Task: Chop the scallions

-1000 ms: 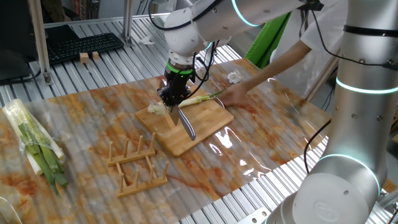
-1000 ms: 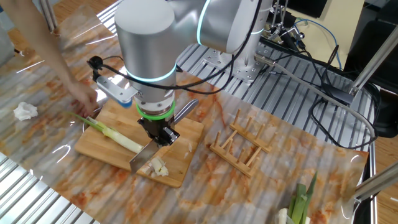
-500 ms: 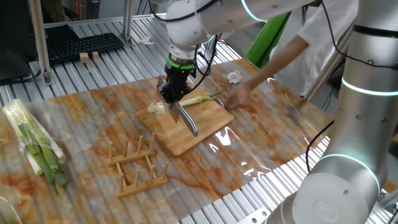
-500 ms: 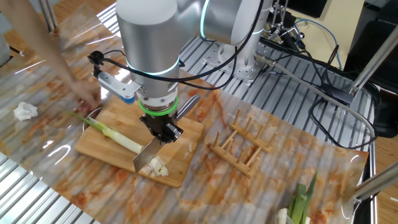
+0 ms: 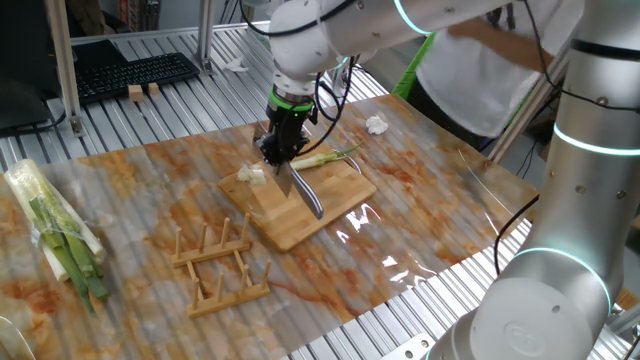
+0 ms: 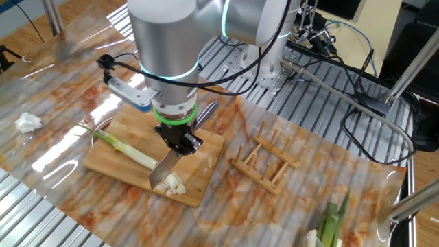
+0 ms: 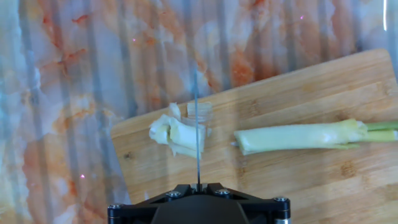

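Hand (image 6: 180, 143) clamped on knife (image 6: 162, 175), blade between cut chunks (image 7: 176, 133) and scallion stalk (image 7: 298, 136) on wooden board (image 7: 298, 180)

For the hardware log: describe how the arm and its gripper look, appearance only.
The arm is built of thick, rounded silver-grey segments with glowing cyan-white rings at the joints and a green band above the wrist. A black cable loops beside it to a small white and blue box on the wrist. The gripper is compact and black.

One stalk (image 7: 298, 137), one rack (image 5: 222, 260)
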`<state>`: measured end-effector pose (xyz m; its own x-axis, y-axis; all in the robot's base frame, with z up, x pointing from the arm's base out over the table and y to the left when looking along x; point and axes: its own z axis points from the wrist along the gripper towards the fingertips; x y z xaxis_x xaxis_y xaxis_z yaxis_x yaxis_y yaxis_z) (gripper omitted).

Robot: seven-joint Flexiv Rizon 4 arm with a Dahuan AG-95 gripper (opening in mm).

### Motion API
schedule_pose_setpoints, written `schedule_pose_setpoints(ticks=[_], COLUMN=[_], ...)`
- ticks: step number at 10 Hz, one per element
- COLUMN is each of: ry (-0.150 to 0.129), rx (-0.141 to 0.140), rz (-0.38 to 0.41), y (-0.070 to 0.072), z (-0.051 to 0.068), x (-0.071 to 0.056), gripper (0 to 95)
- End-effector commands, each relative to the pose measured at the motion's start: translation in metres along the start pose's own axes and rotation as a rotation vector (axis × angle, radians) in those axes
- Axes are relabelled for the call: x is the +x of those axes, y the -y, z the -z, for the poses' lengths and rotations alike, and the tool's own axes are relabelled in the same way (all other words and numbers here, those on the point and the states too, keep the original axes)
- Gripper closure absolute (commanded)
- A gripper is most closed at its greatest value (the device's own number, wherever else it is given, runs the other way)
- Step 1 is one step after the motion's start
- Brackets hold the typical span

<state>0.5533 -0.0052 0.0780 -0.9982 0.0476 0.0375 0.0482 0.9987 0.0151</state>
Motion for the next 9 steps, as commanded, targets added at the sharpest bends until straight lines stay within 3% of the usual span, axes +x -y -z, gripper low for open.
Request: schedule_pose_setpoints(ticks=[1, 9], ry=[-0.004, 0.007], rx=[-0.001, 0.004], rz=[0.015, 0.053], y=[0.0023, 0.0105], z=[0.0012, 0.0006], x=[0.0029, 0.0006], gripper=[95.0, 95.0])
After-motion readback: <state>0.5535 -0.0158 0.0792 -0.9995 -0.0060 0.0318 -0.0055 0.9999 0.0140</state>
